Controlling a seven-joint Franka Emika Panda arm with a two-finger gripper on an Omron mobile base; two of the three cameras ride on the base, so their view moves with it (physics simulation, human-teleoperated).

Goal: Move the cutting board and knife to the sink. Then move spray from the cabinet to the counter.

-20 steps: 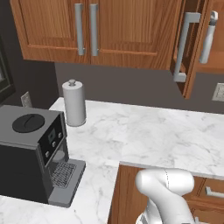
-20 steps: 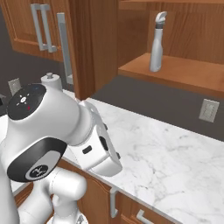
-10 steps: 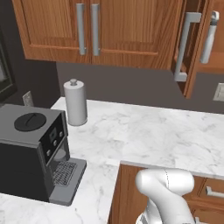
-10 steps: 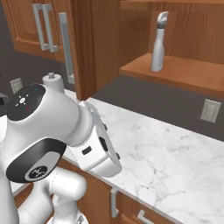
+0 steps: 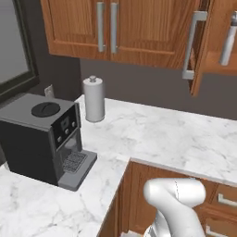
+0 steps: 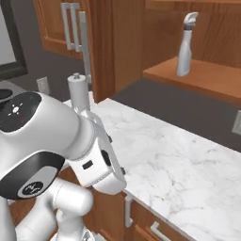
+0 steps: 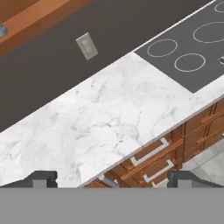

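Observation:
The spray is a pale bottle standing upright on the open cabinet's shelf. In the left base view the spray sits at the top right, behind the swung-out cabinet door. My gripper is open, its two dark fingertips wide apart with nothing between them. It looks down at the white marble counter, well below the shelf. The cutting board, the knife and the sink are out of view.
A black coffee machine stands on the counter's left wing, with a white paper-towel roll behind it by the wall. A dark cooktop lies at the counter's far end. A wall outlet is above the worktop and drawers are below it.
The whole scene has slid a little to the right in both base views, so the camera has moved. The spray stays on its shelf and the gripper stays open.

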